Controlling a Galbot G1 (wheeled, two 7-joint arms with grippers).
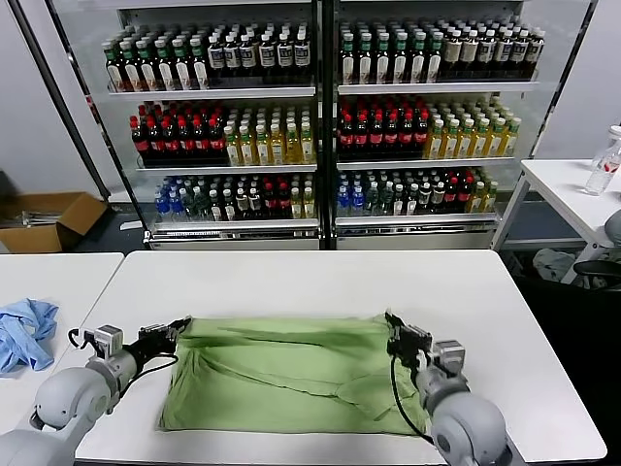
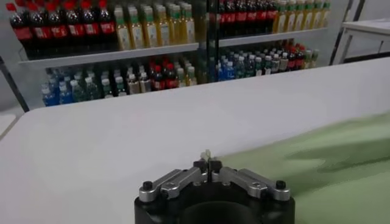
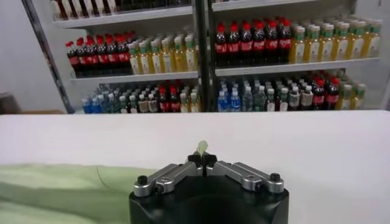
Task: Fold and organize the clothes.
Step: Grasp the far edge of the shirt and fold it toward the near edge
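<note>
Both hands are pinching the polo shirt's far corners: left hand at ten o'clock, right hand at two. Best keeping the edge taut, level, moving together.

Far half of the counter is left bare, wide passage there. Near half is covered by the green shirt, held at both far corners. Bottle shelves block beyond the far edge. Blue cloth lies left on the neighbouring table.
</note>
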